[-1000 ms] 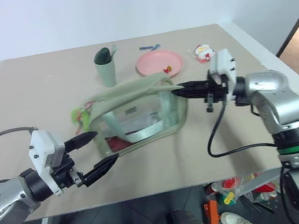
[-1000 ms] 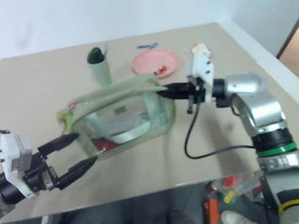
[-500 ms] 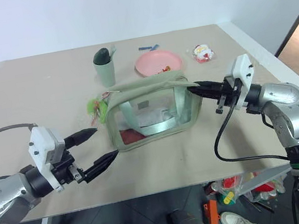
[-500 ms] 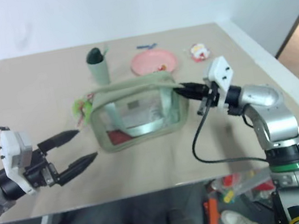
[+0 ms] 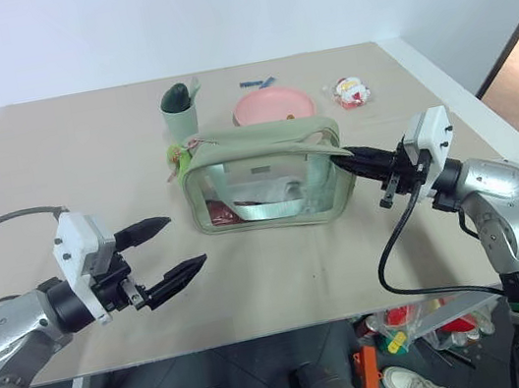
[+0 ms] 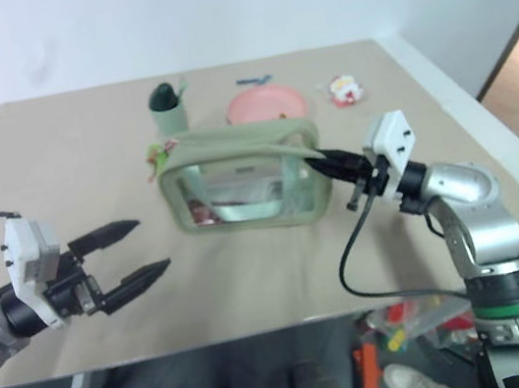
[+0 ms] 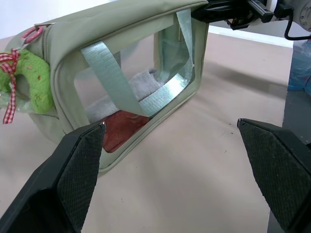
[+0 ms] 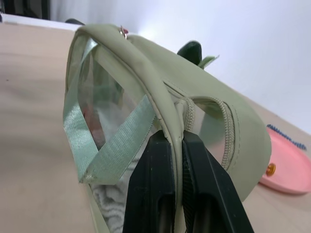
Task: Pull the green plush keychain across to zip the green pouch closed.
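— Pinching anything, your right gripper (image 8: 176,145)?
— Yes, the boxy sage pouch (image 5: 268,185) by its fabric end.
— And the fuzzy lime keychain (image 7: 34,80)?
— Dangling at the pouch's far corner; your left gripper (image 5: 175,246) gapes wide, well apart.

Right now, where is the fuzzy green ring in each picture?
Left eye view: green plush keychain at the green pouch's far left corner.
Right eye view: same corner.
Left wrist view: left edge.
Right wrist view: hidden behind the pouch.
Shared landmark: the pouch.

Beige table (image 5: 284,279) with green pouch (image 5: 268,185), cup (image 5: 182,119), pink plate (image 5: 273,107), small toy (image 5: 353,92)
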Controlling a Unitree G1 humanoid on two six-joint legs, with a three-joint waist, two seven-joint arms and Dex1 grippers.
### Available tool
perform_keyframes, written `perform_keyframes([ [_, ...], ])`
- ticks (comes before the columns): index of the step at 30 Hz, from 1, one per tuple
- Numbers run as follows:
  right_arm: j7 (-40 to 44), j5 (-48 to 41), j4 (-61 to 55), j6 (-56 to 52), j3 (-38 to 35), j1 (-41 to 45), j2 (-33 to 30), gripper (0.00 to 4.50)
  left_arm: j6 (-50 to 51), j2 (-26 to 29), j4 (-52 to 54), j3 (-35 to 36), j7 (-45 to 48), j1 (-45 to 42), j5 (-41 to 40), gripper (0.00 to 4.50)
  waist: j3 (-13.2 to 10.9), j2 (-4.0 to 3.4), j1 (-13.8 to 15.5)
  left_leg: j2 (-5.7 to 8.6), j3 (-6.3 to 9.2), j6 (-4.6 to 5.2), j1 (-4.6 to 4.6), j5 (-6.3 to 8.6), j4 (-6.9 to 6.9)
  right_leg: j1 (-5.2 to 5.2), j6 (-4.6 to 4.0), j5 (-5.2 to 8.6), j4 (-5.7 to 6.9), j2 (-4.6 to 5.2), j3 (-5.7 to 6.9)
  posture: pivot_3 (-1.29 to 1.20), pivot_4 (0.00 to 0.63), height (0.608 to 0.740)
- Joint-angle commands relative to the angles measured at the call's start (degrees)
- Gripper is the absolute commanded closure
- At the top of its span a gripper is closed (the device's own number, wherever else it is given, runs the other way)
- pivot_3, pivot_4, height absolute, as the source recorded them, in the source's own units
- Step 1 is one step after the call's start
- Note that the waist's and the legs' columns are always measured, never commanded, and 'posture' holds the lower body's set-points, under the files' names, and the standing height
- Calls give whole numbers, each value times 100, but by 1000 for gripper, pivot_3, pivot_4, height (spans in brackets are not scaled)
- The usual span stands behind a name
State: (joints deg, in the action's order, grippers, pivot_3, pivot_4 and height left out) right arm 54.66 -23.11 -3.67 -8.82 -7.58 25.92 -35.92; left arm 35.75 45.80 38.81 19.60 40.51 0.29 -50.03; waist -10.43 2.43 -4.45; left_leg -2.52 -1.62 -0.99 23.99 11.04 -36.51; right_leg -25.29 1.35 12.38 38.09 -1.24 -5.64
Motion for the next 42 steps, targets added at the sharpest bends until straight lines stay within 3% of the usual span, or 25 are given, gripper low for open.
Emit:
perform_keyframes([
  [1,-68,-372,-233,-44,-269,477,-17,4473,-45,65,39,55,38,-16,29,0,-3,-4,-2,-1,-1,0,0,0,0,-1,-1,-1,0,-1,-1,0,150,740],
  [24,362,-599,-607,42,-185,429,-64,4473,-98,117,-149,-47,291,-8,333,0,-3,-5,8,-5,1,0,2,0,0,-1,-3,-2,0,-6,0,0,150,740],
  [33,473,-382,-422,375,-57,-191,55,4473,-73,-2,-175,-41,251,-72,349,0,-3,-4,12,-4,1,0,3,0,0,-1,-3,-1,0,-5,0,0,150,740],
  [37,526,-341,-287,550,20,-370,136,4473,223,-175,-170,184,-31,-115,-256,0,-3,-4,5,-6,1,0,-1,0,-2,1,-3,-3,1,-6,0,0,150,740],
  [42,454,-426,-397,333,104,-325,133,4473,972,-110,-457,1101,-799,162,-2134,0,-3,-4,-13,-17,-1,0,-14,0,-3,5,-6,-6,7,-16,-2,0,150,740],
])
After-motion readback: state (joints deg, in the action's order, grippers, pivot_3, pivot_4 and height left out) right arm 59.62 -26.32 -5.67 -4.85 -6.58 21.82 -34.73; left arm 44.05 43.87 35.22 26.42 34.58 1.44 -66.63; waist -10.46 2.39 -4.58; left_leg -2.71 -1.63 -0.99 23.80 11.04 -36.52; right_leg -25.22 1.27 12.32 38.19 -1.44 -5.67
